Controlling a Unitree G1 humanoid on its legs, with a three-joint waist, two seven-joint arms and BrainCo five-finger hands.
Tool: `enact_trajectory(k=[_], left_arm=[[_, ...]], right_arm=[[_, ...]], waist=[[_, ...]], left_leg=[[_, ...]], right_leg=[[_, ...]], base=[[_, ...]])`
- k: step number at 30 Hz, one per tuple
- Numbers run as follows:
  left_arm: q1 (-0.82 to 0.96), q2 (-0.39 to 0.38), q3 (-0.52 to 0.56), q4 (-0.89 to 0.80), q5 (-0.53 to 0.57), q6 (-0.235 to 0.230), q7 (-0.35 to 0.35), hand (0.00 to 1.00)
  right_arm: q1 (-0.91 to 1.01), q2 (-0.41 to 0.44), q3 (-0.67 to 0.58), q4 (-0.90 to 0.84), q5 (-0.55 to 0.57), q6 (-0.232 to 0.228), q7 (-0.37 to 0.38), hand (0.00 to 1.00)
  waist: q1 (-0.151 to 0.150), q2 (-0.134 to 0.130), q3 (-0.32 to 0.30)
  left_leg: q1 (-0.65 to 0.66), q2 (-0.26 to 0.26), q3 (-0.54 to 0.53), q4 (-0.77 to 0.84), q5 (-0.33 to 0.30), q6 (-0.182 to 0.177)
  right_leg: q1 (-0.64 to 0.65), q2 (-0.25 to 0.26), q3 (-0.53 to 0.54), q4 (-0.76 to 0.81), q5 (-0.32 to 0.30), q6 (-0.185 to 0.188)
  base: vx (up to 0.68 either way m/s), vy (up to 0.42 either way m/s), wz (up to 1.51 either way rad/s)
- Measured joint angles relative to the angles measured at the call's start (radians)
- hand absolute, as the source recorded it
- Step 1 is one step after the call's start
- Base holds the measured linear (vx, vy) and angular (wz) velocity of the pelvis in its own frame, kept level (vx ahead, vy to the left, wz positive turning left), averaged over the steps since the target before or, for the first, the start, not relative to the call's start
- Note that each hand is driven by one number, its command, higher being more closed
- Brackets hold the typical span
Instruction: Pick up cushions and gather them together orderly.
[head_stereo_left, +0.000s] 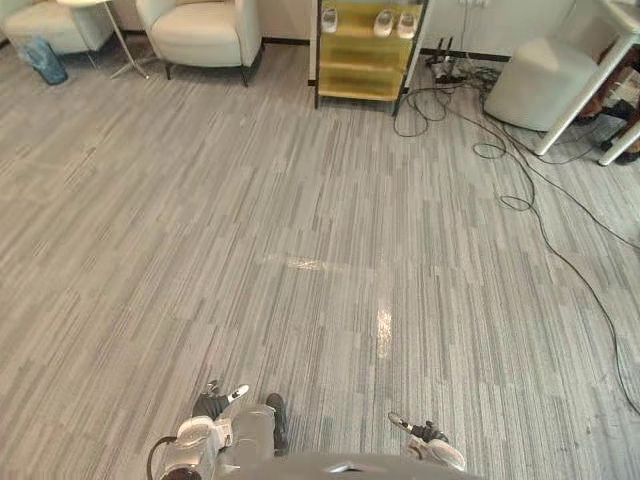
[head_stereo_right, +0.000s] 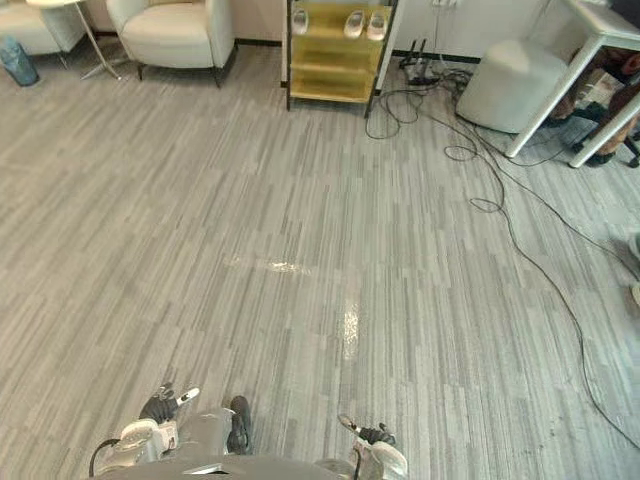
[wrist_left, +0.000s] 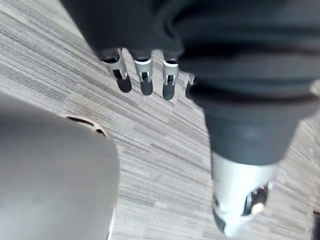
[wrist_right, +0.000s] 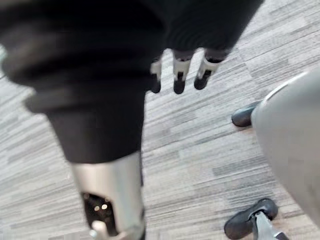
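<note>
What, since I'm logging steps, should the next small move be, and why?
Probably step forward toward the armchair far ahead on the left: it seems the likeliest place for cushions, and it is well beyond reach. The left hand and right hand hang open, holding nothing.

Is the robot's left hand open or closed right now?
Open: the left hand has straight fingers above the grey striped floor, holding nothing.

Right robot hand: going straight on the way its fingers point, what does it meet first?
Likely the grey striped floor; the right robot hand hangs open above it, nothing else in that line.
</note>
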Motion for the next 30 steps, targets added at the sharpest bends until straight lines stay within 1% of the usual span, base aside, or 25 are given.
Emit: enact_trajectory(k=[2, 3, 4, 5, 6, 7, 8, 10, 11, 13, 15, 16, 17, 18, 19, 20, 21, 22, 23, 24, 25, 26, 27, 28, 30], left_arm=[[0.002, -0.002, -0.012, 0.011, 0.000, 0.003, -0.001, 0.00], [0.003, 0.000, -0.018, 0.015, 0.000, 0.005, -0.003, 0.00], [0.003, 0.014, -0.038, 0.027, 0.001, 0.007, -0.006, 0.00], [0.003, 0.018, -0.039, 0.030, 0.000, 0.009, -0.006, 0.00], [0.004, 0.023, -0.039, 0.039, 0.001, 0.016, -0.005, 0.00], [0.013, 0.024, -0.039, 0.039, 0.001, 0.018, -0.005, 0.00], [0.011, 0.024, -0.039, 0.038, 0.001, 0.019, -0.005, 0.00], [0.011, 0.017, -0.039, 0.041, 0.002, 0.022, -0.005, 0.00], [0.005, 0.012, -0.039, 0.042, 0.003, 0.022, -0.005, 0.00], [0.004, 0.005, -0.038, 0.043, 0.004, 0.022, -0.001, 0.00], [0.001, 0.002, -0.038, 0.046, 0.004, 0.022, 0.001, 0.00], [-0.001, 0.003, -0.037, 0.048, 0.009, 0.022, 0.001, 0.00], [-0.002, 0.001, -0.030, 0.049, 0.015, 0.022, 0.002, 0.00], [-0.013, -0.014, -0.026, 0.072, 0.022, 0.022, 0.002, 0.00], [-0.022, -0.027, -0.026, 0.076, 0.035, 0.019, -0.002, 0.00], [-0.022, -0.033, -0.026, 0.078, 0.040, 0.020, -0.001, 0.00], [-0.019, -0.048, -0.023, 0.081, 0.040, 0.020, -0.001, 0.00], [-0.015, -0.056, -0.020, 0.082, 0.040, 0.020, -0.001, 0.00], [-0.012, -0.061, -0.018, 0.081, 0.040, 0.020, -0.002, 0.00], [-0.012, -0.063, -0.016, 0.076, 0.039, 0.020, -0.003, 0.00], [-0.013, -0.062, -0.008, 0.067, 0.039, 0.020, -0.006, 0.00], [-0.012, -0.061, -0.005, 0.056, 0.039, 0.020, -0.007, 0.00], [-0.001, -0.060, -0.003, 0.037, 0.039, 0.017, -0.007, 0.00], [0.014, -0.055, -0.001, 0.030, 0.035, 0.013, -0.010, 0.00], [0.015, -0.053, 0.005, 0.017, 0.029, 0.011, -0.014, 0.00]], right_arm=[[-0.004, -0.003, 0.000, 0.001, -0.009, -0.001, 0.002, 0.00], [-0.004, -0.003, 0.000, 0.001, -0.012, -0.001, 0.004, 0.00], [-0.003, -0.003, 0.000, -0.005, -0.020, -0.002, 0.013, 0.00], [-0.001, -0.004, 0.000, -0.005, -0.020, 0.001, 0.013, 0.00], [0.009, -0.004, -0.002, -0.009, -0.018, -0.001, 0.016, 0.00], [0.011, -0.010, 0.000, -0.010, -0.019, -0.002, 0.018, 0.00], [0.011, -0.010, 0.001, -0.011, -0.020, -0.002, 0.018, 0.00], [0.005, -0.009, 0.000, -0.011, -0.020, -0.007, 0.019, 0.00], [0.003, -0.009, 0.000, -0.012, -0.020, -0.008, 0.020, 0.00], [-0.008, -0.010, -0.001, -0.013, -0.019, -0.008, 0.020, 0.00], [-0.016, -0.010, -0.001, -0.013, -0.019, -0.008, 0.020, 0.00], [-0.019, -0.009, -0.002, -0.014, -0.018, -0.008, 0.020, 0.00], [-0.019, -0.011, -0.001, -0.012, -0.019, -0.008, 0.020, 0.00], [-0.029, -0.025, -0.008, -0.014, -0.021, -0.008, 0.020, 0.00], [-0.040, -0.038, -0.012, -0.013, -0.022, -0.007, 0.020, 0.00], [-0.041, -0.042, -0.017, -0.013, -0.022, -0.007, 0.020, 0.00], [-0.043, -0.047, -0.038, -0.012, -0.023, -0.008, 0.021, 0.00], [-0.043, -0.049, -0.043, -0.009, -0.022, -0.008, 0.021, 0.00], [-0.042, -0.050, -0.046, -0.006, -0.023, -0.007, 0.021, 0.00], [-0.033, -0.048, -0.046, -0.004, -0.022, -0.007, 0.020, 0.00], [-0.021, -0.047, -0.039, -0.007, -0.022, -0.007, 0.020, 0.00], [-0.015, -0.046, -0.033, -0.010, -0.022, -0.007, 0.020, 0.00], [-0.011, -0.047, -0.023, -0.007, -0.021, -0.007, 0.019, 0.00], [-0.010, -0.052, -0.010, 0.000, -0.020, -0.007, 0.020, 0.00], [-0.008, -0.052, -0.012, 0.011, -0.020, -0.006, 0.019, 0.00]], waist=[[0.010, 0.009, -0.012], [0.008, 0.007, -0.013], [-0.008, -0.010, -0.016], [-0.014, -0.012, -0.017], [-0.020, -0.012, -0.013], [-0.030, -0.013, -0.013], [-0.033, -0.016, -0.016], [-0.035, -0.017, -0.013], [-0.040, -0.012, -0.013], [-0.042, -0.001, -0.008], [-0.044, 0.004, -0.002], [-0.045, 0.002, 0.004], [-0.045, -0.001, 0.007], [-0.040, 0.028, 0.016], [-0.039, 0.038, 0.025], [-0.039, 0.040, 0.024], [-0.039, 0.068, 0.018], [-0.040, 0.075, 0.015], [-0.041, 0.084, 0.011], [-0.044, 0.090, 0.007], [-0.050, 0.094, 0.004], [-0.051, 0.094, 0.004], [-0.047, 0.095, 0.003], [-0.038, 0.097, 0.002], [-0.031, 0.095, 0.004]], left_leg=[[0.048, -0.015, 0.003, -0.011, -0.053, 0.003], [0.064, -0.021, 0.009, -0.022, -0.064, 0.005], [0.113, -0.043, 0.021, -0.038, -0.090, 0.009], [0.129, -0.047, 0.021, -0.042, -0.095, 0.010], [0.180, -0.056, 0.021, -0.062, -0.108, 0.010], [0.241, -0.058, 0.022, -0.094, -0.116, 0.007], [0.266, -0.057, 0.022, -0.112, -0.118, 0.006], [0.329, -0.048, 0.016, -0.158, -0.119, 0.004], [0.350, -0.034, 0.008, -0.176, -0.121, -0.003], [0.382, 0.011, -0.005, -0.205, -0.129, -0.039], [0.397, 0.039, -0.012, -0.225, -0.134, -0.064], [0.424, 0.053, -0.021, -0.245, -0.144, -0.097], [0.439, 0.057, -0.030, -0.259, -0.151, -0.110], [0.472, 0.079, -0.066, -0.282, -0.157, -0.095], [0.478, 0.080, -0.107, -0.281, -0.134, -0.083], [0.481, 0.083, -0.122, -0.277, -0.126, -0.087], [0.488, 0.099, -0.155, -0.251, -0.118, -0.098], [0.484, 0.110, -0.167, -0.225, -0.118, -0.099], [0.473, 0.122, -0.184, -0.178, -0.116, -0.102], [0.427, 0.140, -0.210, -0.035, -0.106, -0.127], [0.359, 0.157, -0.234, 0.128, -0.071, -0.173], [0.314, 0.164, -0.246, 0.218, -0.034, -0.185], [0.243, 0.187, -0.243, 0.379, 0.044, -0.193], [0.174, 0.209, -0.209, 0.531, 0.024, -0.172], [0.111, 0.229, -0.146, 0.601, -0.032, -0.152]], right_leg=[[-0.055, -0.015, 0.049, 0.165, -0.008, 0.018], [-0.107, -0.024, 0.063, 0.283, -0.014, 0.048], [-0.256, -0.058, 0.090, 0.619, 0.019, 0.143], [-0.288, -0.066, 0.087, 0.692, 0.025, 0.153], [-0.350, -0.080, 0.057, 0.832, 0.022, 0.140], [-0.401, -0.092, -0.008, 0.913, -0.007, 0.082], [-0.428, -0.093, -0.040, 0.929, -0.025, 0.058], [-0.478, -0.088, -0.127, 0.874, -0.089, 0.022], [-0.498, -0.075, -0.169, 0.782, -0.116, 0.004], [-0.529, -0.026, -0.202, 0.507, -0.108, -0.016], [-0.548, -0.001, -0.189, 0.322, -0.038, -0.017], [-0.550, 0.008, -0.160, 0.170, 0.075, -0.009], [-0.531, 0.011, -0.162, 0.146, 0.170, 0.002], [-0.524, 0.042, -0.168, 0.187, 0.155, -0.029], [-0.553, 0.044, -0.160, 0.266, 0.088, -0.041], [-0.561, 0.045, -0.161, 0.298, 0.061, -0.046], [-0.555, 0.057, -0.167, 0.335, 0.013, -0.053], [-0.543, 0.065, -0.174, 0.337, -0.002, -0.057], [-0.520, 0.074, -0.182, 0.331, -0.015, -0.059], [-0.467, 0.081, -0.205, 0.312, -0.036, -0.060], [-0.422, 0.083, -0.231, 0.290, -0.043, -0.061], [-0.398, 0.085, -0.241, 0.280, -0.047, -0.065], [-0.350, 0.092, -0.249, 0.250, -0.051, -0.080], [-0.296, 0.102, -0.251, 0.206, -0.053, -0.092], [-0.231, 0.107, -0.248, 0.146, -0.037, -0.080]], base=[[0.29, 0.138, -0.24], [0.22, 0.120, -0.14], [0.22, 0.106, -0.05], [0.28, 0.097, -0.01], [0.27, 0.044, -0.04], [0.29, 0.019, -0.07], [0.27, -0.036, -0.04], [0.23, -0.096, 0.07], [0.19, -0.128, 0.18], [0.27, -0.196, 0.15], [0.34, -0.256, 0.10], [0.31, -0.251, 0.13], [0.46, -0.394, 0.10], [0.51, -0.433, 0.02], [0.49, -0.417, -0.04], [0.41, -0.302, -0.06], [0.28, -0.170, -0.03], [0.30, -0.156, 0.02], [0.30, -0.141, 0.22], [0.35, -0.156, 0.45], [0.34, -0.141, 0.53], [0.33, -0.095, 0.44], [0.34, -0.043, 0.15], [0.34, -0.021, -0.03], [0.37, 0.037, -0.15]])
